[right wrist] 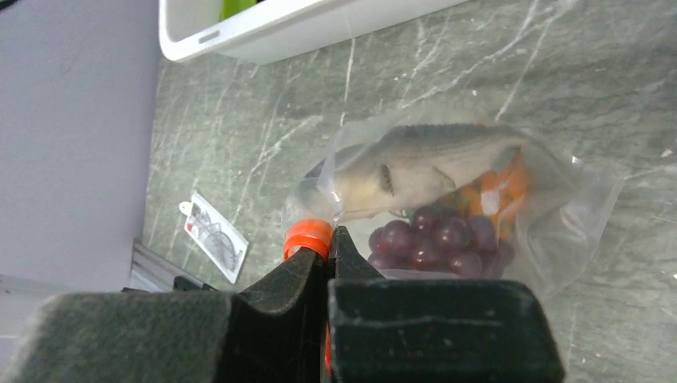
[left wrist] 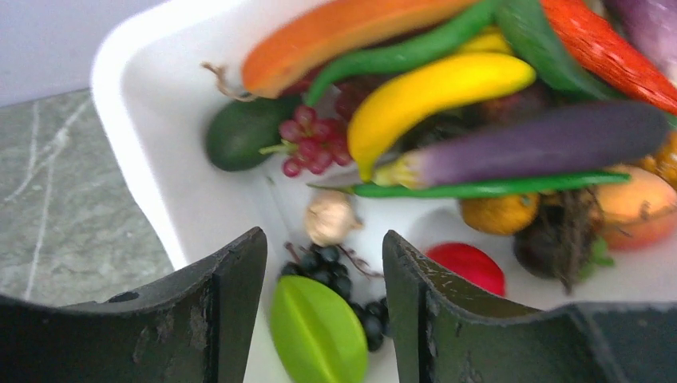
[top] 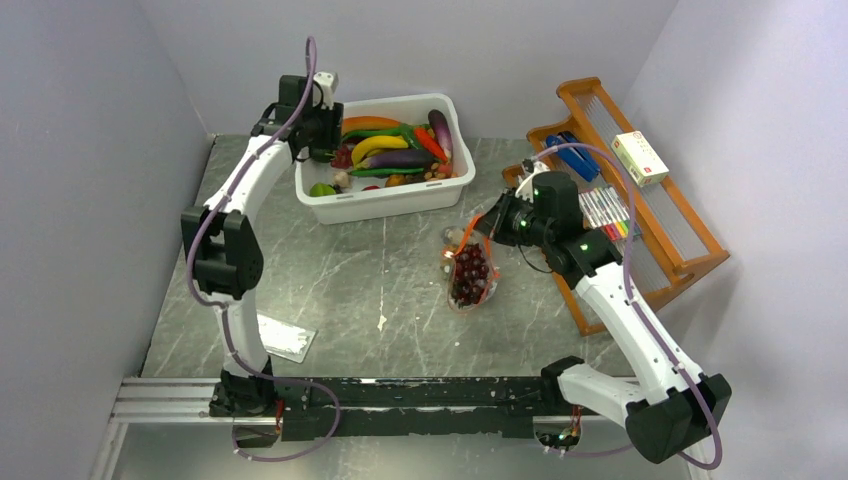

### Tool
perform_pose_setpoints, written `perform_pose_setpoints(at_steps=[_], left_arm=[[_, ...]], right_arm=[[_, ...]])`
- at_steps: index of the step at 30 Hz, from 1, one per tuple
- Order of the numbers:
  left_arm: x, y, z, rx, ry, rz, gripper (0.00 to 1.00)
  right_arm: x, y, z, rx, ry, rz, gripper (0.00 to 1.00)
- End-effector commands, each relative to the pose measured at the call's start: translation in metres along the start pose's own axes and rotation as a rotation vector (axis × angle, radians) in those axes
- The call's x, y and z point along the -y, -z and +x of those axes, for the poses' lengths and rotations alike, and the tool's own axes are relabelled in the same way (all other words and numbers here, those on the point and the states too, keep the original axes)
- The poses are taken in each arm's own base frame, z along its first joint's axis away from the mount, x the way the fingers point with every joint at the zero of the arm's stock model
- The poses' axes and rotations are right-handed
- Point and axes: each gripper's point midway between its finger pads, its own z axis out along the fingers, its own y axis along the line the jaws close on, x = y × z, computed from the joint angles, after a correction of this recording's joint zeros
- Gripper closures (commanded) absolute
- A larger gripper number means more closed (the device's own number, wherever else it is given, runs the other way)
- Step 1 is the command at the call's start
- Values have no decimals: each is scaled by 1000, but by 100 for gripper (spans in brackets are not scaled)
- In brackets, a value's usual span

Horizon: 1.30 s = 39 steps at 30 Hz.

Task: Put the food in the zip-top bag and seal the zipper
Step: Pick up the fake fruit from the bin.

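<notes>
Your left gripper hangs over the left end of the white tub. Its jaws are partly apart and grip nothing, and a bright green piece lies below and between the fingers (a sliver of gap shows on either side of it). Around that piece the tub holds a bunch of black grapes, a pale garlic bulb, a red piece, a red grape bunch, a dark avocado, a yellow banana and a purple eggplant. In front of the tub's right corner, your right gripper is clamped tight on the orange-red zipper of the zip-top bag. The bag trails from that grip, apart from the tub. Inside it you can see dark red grapes, a pale fish-shaped piece and an orange piece behind them.
</notes>
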Motion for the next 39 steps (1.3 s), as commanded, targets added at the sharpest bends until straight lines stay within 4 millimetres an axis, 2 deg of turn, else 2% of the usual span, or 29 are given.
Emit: perform_pose_setpoints(at_steps=[1, 4, 9, 14, 17, 20, 21, 23, 28, 30, 34, 39], left_arm=[[-30, -11, -19, 28, -19, -34, 46], [-43, -29, -12, 18, -25, -38, 46], [-43, -49, -6, 26, -123, 5, 46], [-62, -68, 2, 8, -189, -82, 47], [-50, -75, -3, 37, -246, -13, 45], [-35, -75, -17, 108, -227, 27, 38], [-37, -77, -21, 117, -194, 4, 36], [-41, -83, -21, 109, -133, -28, 37], [-44, -104, -3, 95, -284, -34, 45], [-50, -106, 1, 86, -365, -54, 43], [-49, -112, 10, 87, -539, -23, 42], [-64, -129, 30, 3, -608, -37, 42]], right_arm=[[8, 3, -8, 60, 38, 27, 100], [13, 0, -10, 60, 51, 56, 100], [17, -5, -19, 80, 83, 84, 100], [22, -14, -23, 65, 104, 120, 100], [25, -16, -24, 61, 112, 138, 100], [28, -17, -26, 65, 109, 160, 100], [28, -17, -27, 68, 104, 162, 100], [28, -19, -28, 70, 95, 162, 100], [28, -15, -32, 80, 88, 179, 100], [29, -13, -31, 78, 88, 185, 100], [29, -10, -33, 76, 96, 192, 100], [26, -6, -34, 74, 94, 187, 100]])
